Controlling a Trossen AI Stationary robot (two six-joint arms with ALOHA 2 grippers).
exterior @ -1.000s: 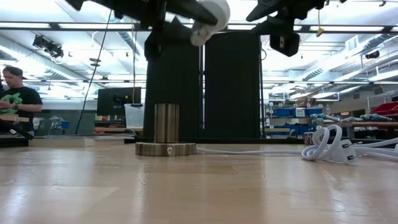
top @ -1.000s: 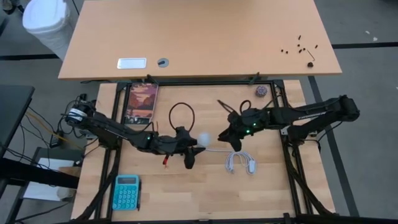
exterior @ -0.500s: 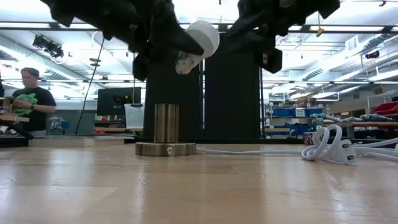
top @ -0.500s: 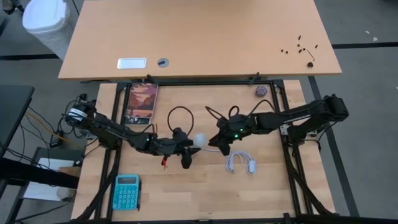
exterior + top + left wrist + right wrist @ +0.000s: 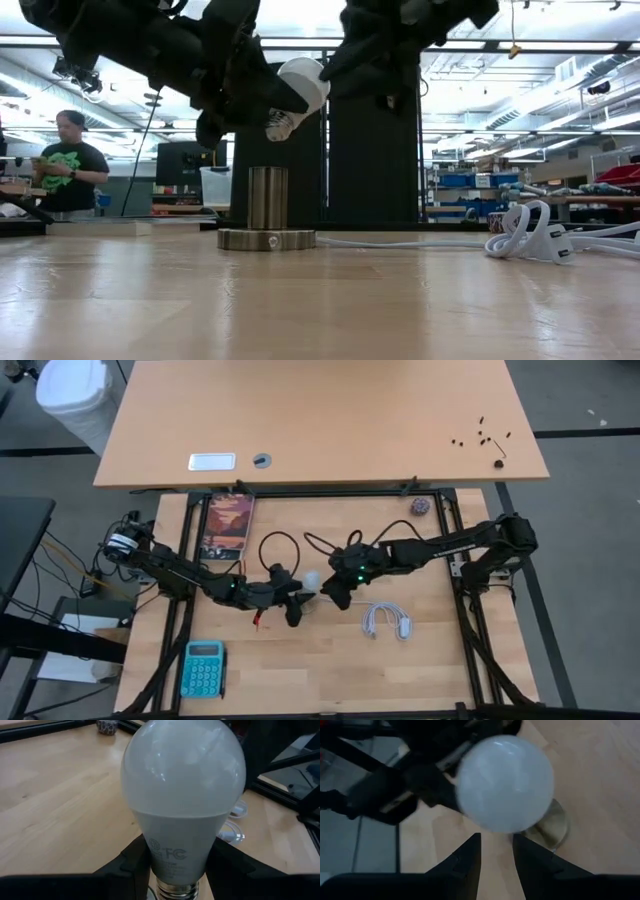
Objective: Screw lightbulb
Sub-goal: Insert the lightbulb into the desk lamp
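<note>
The white lightbulb (image 5: 297,85) hangs above the metal socket (image 5: 266,210), which stands on its round base on the table. My left gripper (image 5: 177,865) is shut on the bulb and shows at the table's middle in the high view (image 5: 297,596). My right gripper (image 5: 496,851) comes in from the table's right. It is open by a narrow gap, and its fingertips are right at the bulb's globe (image 5: 505,782). In the high view it (image 5: 331,591) sits just right of the bulb (image 5: 313,580). My left gripper pinches the bulb's narrow white neck (image 5: 172,852), just above the screw base, between its two fingers (image 5: 131,862), one on each side. The bulb is lifted clear and tilted, globe up toward the right arm, screw base (image 5: 278,125) just above the socket's top. My right gripper has its fingertips (image 5: 472,847) at the globe's edge; I cannot tell whether they touch it.
A coiled white cord with a plug (image 5: 386,622) lies right of the socket. A teal calculator (image 5: 204,668) sits at the near left, a picture card (image 5: 228,525) at the far left, a small ball (image 5: 419,506) at the far right. A person (image 5: 65,160) stands in the room beyond.
My left gripper has come down with the bulb and shifted slightly toward the table's left, bringing the screw base lower over the socket. My right gripper has moved toward the table's left and down, nearing the bulb's globe.
</note>
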